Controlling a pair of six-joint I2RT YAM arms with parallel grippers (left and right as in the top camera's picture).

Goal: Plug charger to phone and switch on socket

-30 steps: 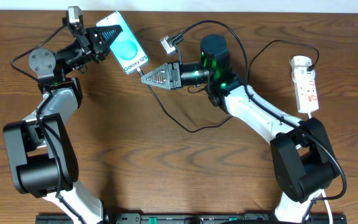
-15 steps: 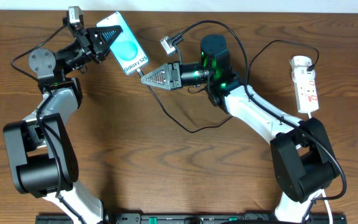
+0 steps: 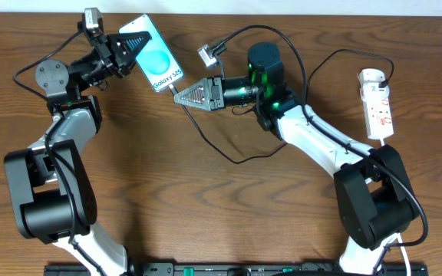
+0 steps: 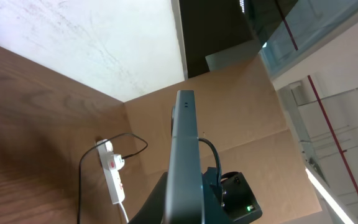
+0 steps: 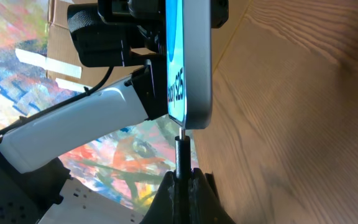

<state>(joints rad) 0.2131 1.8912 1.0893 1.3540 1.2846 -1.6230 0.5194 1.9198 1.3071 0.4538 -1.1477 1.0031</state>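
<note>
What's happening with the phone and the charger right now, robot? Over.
Left gripper shut on phone. Right gripper shut on charger tip, tip meeting phone's end. Socket far right, no gripper near. Nothing in the way.

Nothing has visibly moved.

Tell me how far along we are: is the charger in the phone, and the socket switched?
Done: the left gripper is shut on the phone, steadying it. In hand: the right gripper is shut on the charger's connector tip, which meets the phone's lower edge; whether it is fully seated I cannot tell. Left: switching on the socket, which neither gripper is near.
</note>
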